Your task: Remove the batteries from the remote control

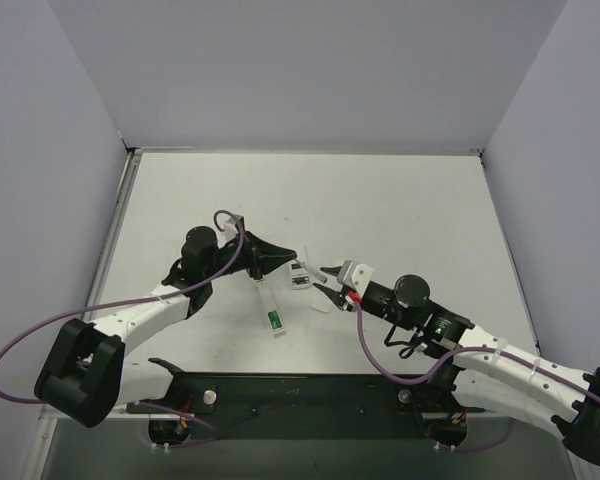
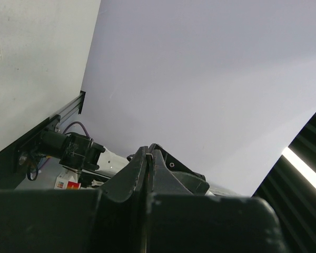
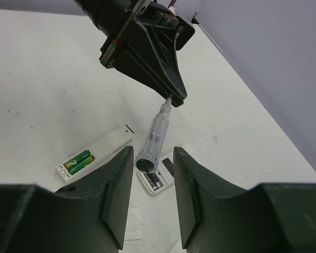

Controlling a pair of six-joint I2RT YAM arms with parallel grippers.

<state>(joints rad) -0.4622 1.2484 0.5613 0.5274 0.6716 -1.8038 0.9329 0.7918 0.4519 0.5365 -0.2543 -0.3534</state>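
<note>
Green batteries [image 3: 78, 161] lay in the long remote [image 3: 108, 142] at ten o'clock of the parted right fingers [image 3: 118, 195], axis toward two o'clock. The dark battery [image 3: 151, 179], in the small remote [image 3: 160, 187] at twelve, was nearer, seemingly under the clear tool [image 3: 154, 132] clamped by the left fingers [image 3: 166, 79].

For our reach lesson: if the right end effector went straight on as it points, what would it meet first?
Probably the slim clear tool hanging from the left end effector, its lower end over the small white remote; depth is unclear.
</note>
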